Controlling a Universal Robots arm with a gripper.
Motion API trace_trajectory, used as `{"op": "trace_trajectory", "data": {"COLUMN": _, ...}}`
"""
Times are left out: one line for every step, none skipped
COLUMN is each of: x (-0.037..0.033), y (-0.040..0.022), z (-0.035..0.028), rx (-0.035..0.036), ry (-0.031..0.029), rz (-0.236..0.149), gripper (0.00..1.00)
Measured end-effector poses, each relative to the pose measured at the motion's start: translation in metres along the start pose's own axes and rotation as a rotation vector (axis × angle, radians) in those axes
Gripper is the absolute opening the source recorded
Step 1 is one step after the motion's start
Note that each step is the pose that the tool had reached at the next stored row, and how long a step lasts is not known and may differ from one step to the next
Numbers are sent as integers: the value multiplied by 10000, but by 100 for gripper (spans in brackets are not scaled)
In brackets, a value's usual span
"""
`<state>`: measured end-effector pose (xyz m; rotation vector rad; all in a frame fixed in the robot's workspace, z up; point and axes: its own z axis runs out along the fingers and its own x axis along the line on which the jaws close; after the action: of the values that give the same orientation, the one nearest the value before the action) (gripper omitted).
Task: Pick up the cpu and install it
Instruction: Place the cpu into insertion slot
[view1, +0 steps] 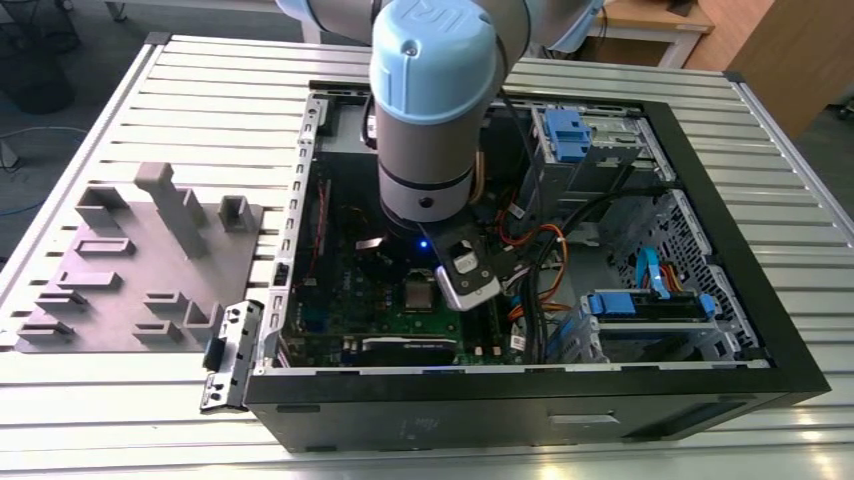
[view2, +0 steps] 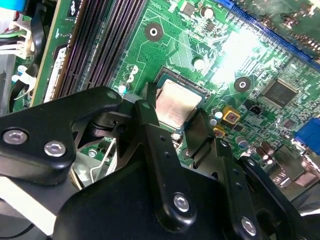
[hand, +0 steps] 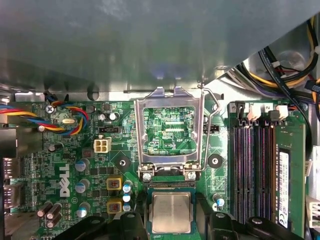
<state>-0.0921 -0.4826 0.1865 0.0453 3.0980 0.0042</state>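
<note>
In the exterior view, a black open-sided computer case (view1: 534, 400) lies on a ribbed aluminium table (view1: 200, 100) and takes up the middle of the frame. A grey moulded fixture plate (view1: 134, 270) rests on the table toward the exterior view's left. The grey robot arm with a pale blue cap (view1: 420, 100) reaches down into the case from the upper centre. Just below it, the cpu (view1: 422, 296), a small flat square chip with a pale silver-grey metal top, lies on the green circuit board (view1: 340, 300).

In the second wrist view, the cpu (view2: 176, 102) sits flat in its socket. The black gripper (view2: 172, 117) is closed, one finger (view2: 150, 145) on either side of the chip, clamping it.

In the first wrist view, the shiny hinged socket frame (hand: 167, 97) is swung open beside the seated cpu (hand: 171, 212), with dark memory slots (hand: 250, 165) nearby.
</note>
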Motion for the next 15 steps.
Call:
{"op": "trace_trajectory", "data": {"x": 1, "y": 0, "z": 3, "rx": -2, "ry": -5, "rz": 0, "gripper": 47}}
{"op": "trace_trajectory", "data": {"x": 1, "y": 1, "z": 5, "rx": -7, "ry": -7, "rz": 0, "gripper": 47}}
{"op": "trace_trajectory", "data": {"x": 1, "y": 1, "z": 5, "rx": -7, "ry": -9, "rz": 0, "gripper": 47}}
{"op": "trace_trajectory", "data": {"x": 1, "y": 1, "z": 5, "rx": -7, "ry": -9, "rz": 0, "gripper": 47}}
{"op": "trace_trajectory", "data": {"x": 1, "y": 1, "z": 4, "rx": -8, "ry": -9, "rz": 0, "gripper": 47}}
{"op": "trace_trajectory", "data": {"x": 1, "y": 1, "z": 0, "rx": -10, "ry": -11, "rz": 0, "gripper": 47}}
{"op": "trace_trajectory", "data": {"x": 0, "y": 2, "z": -5, "rx": -16, "ry": -13, "rz": 1, "gripper": 47}}
{"op": "trace_trajectory", "data": {"x": 0, "y": 3, "z": -10, "rx": -18, "ry": -14, "rz": 1, "gripper": 47}}
{"op": "trace_trajectory", "data": {"x": 0, "y": 3, "z": -12, "rx": -19, "ry": -14, "rz": 1, "gripper": 47}}
{"op": "trace_trajectory", "data": {"x": 0, "y": 2, "z": -15, "rx": -16, "ry": -13, "rz": 1, "gripper": 47}}
{"op": "trace_trajectory", "data": {"x": 0, "y": 2, "z": -17, "rx": -13, "ry": -11, "rz": 1, "gripper": 47}}
{"op": "trace_trajectory", "data": {"x": 0, "y": 2, "z": -19, "rx": -11, "ry": -10, "rz": 1, "gripper": 47}}
{"op": "trace_trajectory", "data": {"x": 0, "y": 2, "z": -21, "rx": -12, "ry": -11, "rz": 1, "gripper": 47}}
{"op": "trace_trajectory", "data": {"x": 0, "y": 2, "z": -23, "rx": -14, "ry": -11, "rz": 1, "gripper": 47}}
{"op": "trace_trajectory", "data": {"x": 0, "y": 2, "z": -23, "rx": -13, "ry": -12, "rz": 0, "gripper": 47}}
